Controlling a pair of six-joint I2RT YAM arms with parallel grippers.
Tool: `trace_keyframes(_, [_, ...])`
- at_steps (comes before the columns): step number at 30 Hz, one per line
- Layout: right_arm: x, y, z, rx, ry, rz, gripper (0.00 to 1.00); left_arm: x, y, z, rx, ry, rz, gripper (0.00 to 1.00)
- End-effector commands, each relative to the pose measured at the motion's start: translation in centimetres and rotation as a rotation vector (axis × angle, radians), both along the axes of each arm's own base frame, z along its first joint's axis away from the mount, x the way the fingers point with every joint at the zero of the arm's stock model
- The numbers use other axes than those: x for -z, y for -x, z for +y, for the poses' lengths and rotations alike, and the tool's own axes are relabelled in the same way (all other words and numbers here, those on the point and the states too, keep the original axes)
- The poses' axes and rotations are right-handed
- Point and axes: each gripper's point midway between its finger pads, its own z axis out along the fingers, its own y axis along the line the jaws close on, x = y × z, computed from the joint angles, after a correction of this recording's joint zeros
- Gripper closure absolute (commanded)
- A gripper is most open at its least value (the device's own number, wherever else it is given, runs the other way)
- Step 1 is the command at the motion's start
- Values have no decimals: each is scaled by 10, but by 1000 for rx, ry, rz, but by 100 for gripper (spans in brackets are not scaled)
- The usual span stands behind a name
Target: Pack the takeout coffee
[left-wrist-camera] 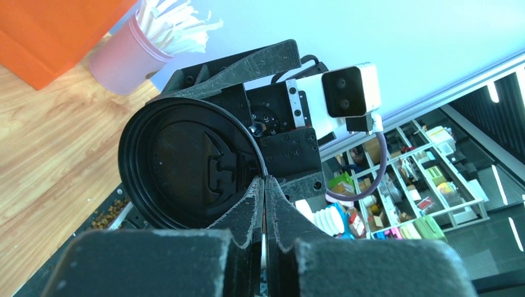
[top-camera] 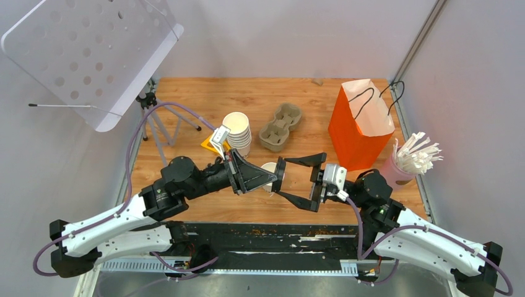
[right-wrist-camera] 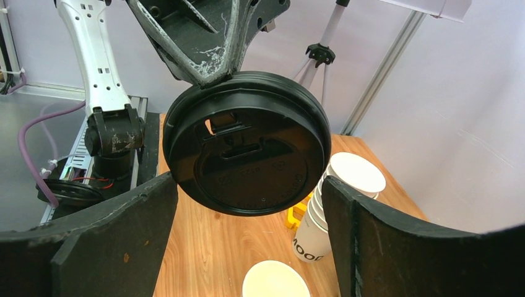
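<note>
I see L gripper (left-wrist-camera: 265, 184) clamped shut on lid (right-wrist-camera: 247, 142) rim, R gripper (top-camera: 280, 177) wide open w/ nothing held, fingers either side of lid, cup (right-wrist-camera: 275, 281) lidless well below both.

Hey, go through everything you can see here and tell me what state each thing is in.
left gripper: shut on the black lid's rim.
black lid: held in the air, on no cup.
right gripper: open, fingers either side of the lid, clear of it.
single cup: upright on the table, lidless.
cup stack: upright, lidless.
orange bag: standing, top open.
cup carrier: empty.
pink cup: upright, full of white straws.
</note>
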Motion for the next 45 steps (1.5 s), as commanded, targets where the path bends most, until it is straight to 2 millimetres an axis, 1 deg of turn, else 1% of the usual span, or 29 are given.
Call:
trace_keyframes(1, [-9, 4, -3, -9, -22, -3, 15, -9, -1, 6, -22, 29, -13, 91])
trace_keyframes(4, [-5, 3, -3, -1, -12, 13, 15, -9, -3, 8, -35, 22, -21, 86])
trace_keyframes(5, [-5, 2, -3, 3, -11, 20, 15, -10, -3, 9, -40, 17, -24, 82])
trace_keyframes(7, [-3, 0, -4, 15, -10, 39, 16, -10, -6, 13, -62, 3, -32, 70])
trace_keyframes(8, [-1, -1, -5, 22, -9, 46, 16, -8, -7, 15, -74, -15, -35, 67])
trace_keyframes(9, [0, -2, -5, 29, -7, 56, 17, -8, -8, 17, -85, -26, -42, 65])
trace_keyframes(10, [1, -3, -5, 35, -4, 64, 17, -8, -9, 19, -92, -32, -50, 66])
trace_keyframes(11, [3, -3, -5, 35, 0, 70, 18, -7, -9, 21, -100, -38, -58, 71])
trace_keyframes(12, [5, -2, -5, 29, 4, 74, 18, -6, -10, 21, -103, -44, -64, 79])
trace_keyframes(13, [7, -1, -4, 22, 7, 80, 18, -5, -10, 21, -104, -50, -72, 85])
trace_keyframes(15, [9, -2, -4, 24, 8, 105, 18, 6, -14, 22, -124, -96, -61, 94])
trace_keyframes(17, [12, -5, -5, 42, 12, 145, 20, 19, -15, 21, -125, -145, -51, 99])
trace_keyframes(19, [20, -10, -8, 77, 24, 203, 20, 30, -22, 23, -159, -181, -47, 100])
trace_keyframes(20, [22, -14, -10, 105, 26, 244, 20, 39, -26, 24, -180, -217, -40, 99])
trace_keyframes(21, [26, -18, -12, 136, 34, 287, 20, 50, -32, 29, -217, -273, -28, 95])
trace_keyframes(22, [31, -22, -15, 168, 42, 337, 21, 64, -39, 36, -267, -339, -8, 88])
trace_keyframes(23, [34, -26, -19, 202, 44, 389, 21, 81, -46, 46, -320, -425, 16, 80])
trace_keyframes(24, [42, -28, -22, 231, 66, 450, 21, 98, -51, 56, -365, -510, 34, 75])
trace_keyframes(26, [51, -28, -28, 266, 87, 543, 22, 127, -56, 73, -417, -647, 52, 66])
trace_keyframes(28, [54, -25, -32, 275, 101, 602, 22, 158, -57, 83, -430, -779, 66, 62])
trace_keyframes(30, [58, -22, -35, 280, 106, 641, 23, 185, -54, 87, -414, -876, 89, 62])
trace_keyframes(33, [59, -18, -40, 281, 103, 677, 24, 225, -41, 83, -325, -1009, 147, 60])
trace_keyframes(35, [60, -15, -44, 280, 107, 689, 24, 247, -33, 82, -268, -1085, 174, 61])
trace_keyframes(38, [58, -11, -49, 282, 110, 703, 24, 272, -27, 87, -242, -1169, 204, 62])
trace_keyframes(41, [53, -14, -59, 323, 94, 699, 25, 291, -23, 97, -254, -1222, 241, 62])
trace_keyframes(45, [45, -14, -67, 330, 72, 669, 25, 320, -8, 108, -216, -1270, 307, 62])
